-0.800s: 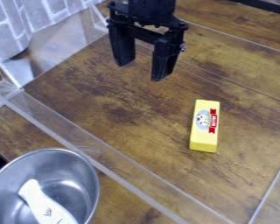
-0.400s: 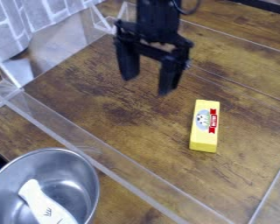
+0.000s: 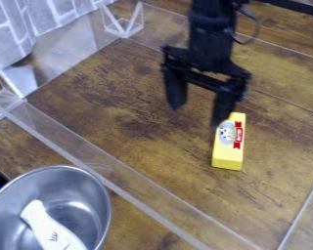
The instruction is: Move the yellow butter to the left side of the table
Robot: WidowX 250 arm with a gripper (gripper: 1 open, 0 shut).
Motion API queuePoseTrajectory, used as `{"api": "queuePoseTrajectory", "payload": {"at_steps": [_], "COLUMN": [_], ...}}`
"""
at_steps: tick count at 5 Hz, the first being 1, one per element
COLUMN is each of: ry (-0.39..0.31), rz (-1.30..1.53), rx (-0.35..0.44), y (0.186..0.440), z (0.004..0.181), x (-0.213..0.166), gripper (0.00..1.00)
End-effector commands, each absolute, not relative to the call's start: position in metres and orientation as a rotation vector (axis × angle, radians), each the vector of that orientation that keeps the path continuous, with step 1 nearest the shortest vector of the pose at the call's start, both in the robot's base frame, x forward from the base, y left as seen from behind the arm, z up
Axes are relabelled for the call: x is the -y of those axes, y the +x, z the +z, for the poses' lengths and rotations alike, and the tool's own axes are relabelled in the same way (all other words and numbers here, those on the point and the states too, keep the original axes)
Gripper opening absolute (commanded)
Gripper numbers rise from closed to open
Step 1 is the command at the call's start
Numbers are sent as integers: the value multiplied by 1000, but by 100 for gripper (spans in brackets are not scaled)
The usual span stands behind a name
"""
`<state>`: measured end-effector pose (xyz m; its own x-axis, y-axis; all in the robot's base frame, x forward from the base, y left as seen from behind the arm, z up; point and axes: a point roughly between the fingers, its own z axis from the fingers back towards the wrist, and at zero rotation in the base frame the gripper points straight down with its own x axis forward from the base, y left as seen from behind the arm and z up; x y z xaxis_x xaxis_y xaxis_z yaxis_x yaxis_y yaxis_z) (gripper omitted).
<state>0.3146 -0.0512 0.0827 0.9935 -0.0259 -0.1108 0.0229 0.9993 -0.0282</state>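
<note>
Sliding toward the yellow butter [image 3: 229, 142] since the earlier frame, the black jaws [image 3: 201, 98] are now hanging nearer to it, while the butter is keeping its place. Nearest the camera, a round steel bowl [image 3: 99, 210] is sitting at the lower left of the view, and a white object [image 3: 52, 227] is lying tilted inside it. Beyond the bowl, a clear acrylic strip [image 3: 113, 174] is running diagonally across the dark brown wood-grain bench [image 3: 140, 137]. Past that strip, the butter is lying on the bench, right of centre in the view, showing its red-and-white label and a small round picture. Above its far end in the view, the jaws are standing wide apart, released and holding nothing; they are looking blurred, and whether one is touching the butter I cannot tell. Farther off, crumpled whitish material [image 3: 42, 29] is filling the upper left corner.
</note>
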Motion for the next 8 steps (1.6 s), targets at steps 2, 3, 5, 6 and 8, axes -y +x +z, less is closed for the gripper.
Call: {"api": "queuePoseTrajectory", "payload": {"at_steps": [2, 3, 5, 6, 8], "ry": [-32, -61, -79, -88, -109], "rz": [-22, 7, 21, 27, 49], "rx": [-33, -4, 11, 20, 41], "y": [349, 352, 352, 351, 354], "z": [86, 90, 92, 95, 96], "x": [86, 82, 75, 72, 67], "gripper": [100, 100, 100, 100, 100]}}
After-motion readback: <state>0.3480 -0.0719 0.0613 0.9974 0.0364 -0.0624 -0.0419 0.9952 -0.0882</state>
